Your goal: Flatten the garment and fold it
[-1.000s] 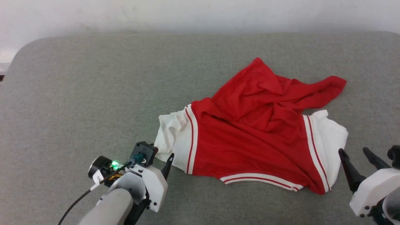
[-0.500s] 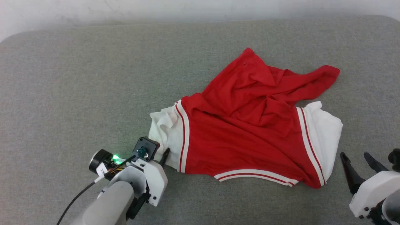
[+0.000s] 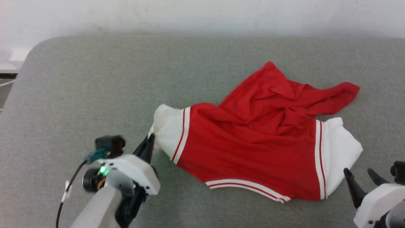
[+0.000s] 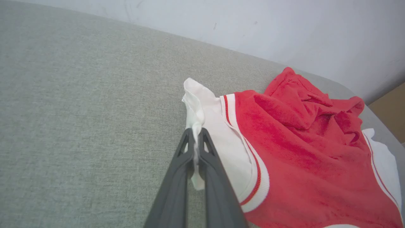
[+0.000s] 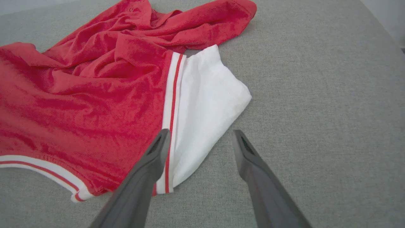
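The head camera looks down over the whole garment [image 3: 253, 152]. Wrist cameras sit close, sharing it from 8 and 4 o'clock.

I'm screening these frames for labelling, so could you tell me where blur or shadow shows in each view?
Head view: the left gripper and its wrist are motion-smeared, the garment fairly sharp, a soft shadow under its held sleeve. Left wrist view: even light, reds washed out. Right wrist view: the right gripper soft-edged, no glare.
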Controlling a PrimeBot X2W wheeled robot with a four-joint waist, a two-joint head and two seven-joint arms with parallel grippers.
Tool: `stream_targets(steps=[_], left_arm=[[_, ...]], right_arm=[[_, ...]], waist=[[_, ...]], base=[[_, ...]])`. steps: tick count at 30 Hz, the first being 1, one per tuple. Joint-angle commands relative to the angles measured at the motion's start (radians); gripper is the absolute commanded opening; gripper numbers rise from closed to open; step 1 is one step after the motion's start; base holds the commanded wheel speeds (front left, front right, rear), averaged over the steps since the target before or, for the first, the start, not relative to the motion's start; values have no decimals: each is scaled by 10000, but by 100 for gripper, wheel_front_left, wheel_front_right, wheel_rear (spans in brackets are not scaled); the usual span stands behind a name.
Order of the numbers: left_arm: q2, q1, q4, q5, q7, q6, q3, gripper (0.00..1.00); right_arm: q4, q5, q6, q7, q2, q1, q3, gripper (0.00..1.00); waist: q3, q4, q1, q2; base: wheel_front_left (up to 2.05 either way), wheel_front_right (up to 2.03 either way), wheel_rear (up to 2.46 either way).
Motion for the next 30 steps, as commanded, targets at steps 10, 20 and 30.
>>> stream_targets(steps=[10,20,30], left_arm=[[-302,1623,137,-2058,654,576,1269,44],[89,1142,-58,-422,-1490,1055,1184,100],[-9,1211,-1487,1454,-1936,1257,989,100]], right_arm=[[648,-104,-19,370,-90,257,-35,100],[1292,-666,-19,290,-460,-588,-660,100],[3278,-1330,-19,680,-1218,-1751,-679,100]], waist=[[-126,477,0,0],[-183,833,0,0],[122,1418,0,0]], base=[[0,0,0],[0,0,0],[0,0,0]])
